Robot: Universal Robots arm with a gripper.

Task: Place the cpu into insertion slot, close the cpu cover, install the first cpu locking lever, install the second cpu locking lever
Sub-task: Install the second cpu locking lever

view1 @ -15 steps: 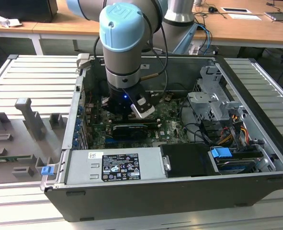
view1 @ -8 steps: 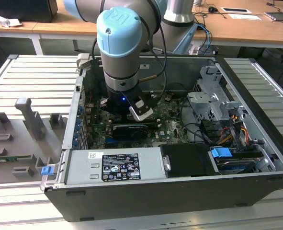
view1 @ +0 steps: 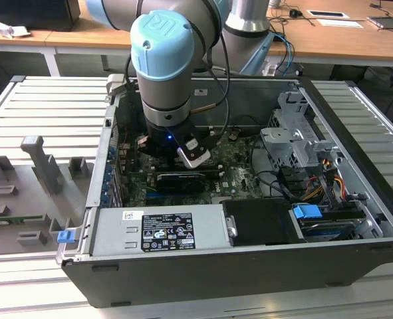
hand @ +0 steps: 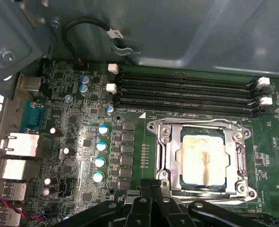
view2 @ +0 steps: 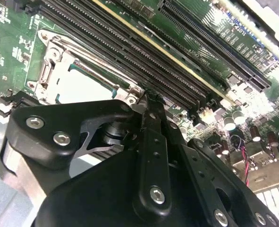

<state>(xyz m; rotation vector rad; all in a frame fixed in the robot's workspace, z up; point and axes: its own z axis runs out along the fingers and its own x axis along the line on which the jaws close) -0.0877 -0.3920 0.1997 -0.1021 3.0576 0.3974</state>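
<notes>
The cpu (hand: 203, 159) lies flat in the insertion slot (hand: 201, 189) on the green motherboard, its pale metal top showing through the window of the cpu cover (hand: 169, 156). The silver cover is folded down over it. My gripper (hand: 151, 185) is at the socket's near corner with its black fingers pressed together and nothing visible between them. In the second wrist view the fingertips (view2: 151, 98) touch down right by the cover's corner, next to the cpu (view2: 82, 86). In the exterior view my arm's wrist (view1: 166, 86) reaches down into the open computer case.
Long black memory slots (hand: 186, 94) run beside the socket. A black cable (hand: 89, 28) loops off the case wall. Round capacitors (hand: 101, 146) and rear ports (hand: 21, 146) stand nearby. The power supply (view1: 159, 229) and drive cage (view1: 296, 143) sit inside the case.
</notes>
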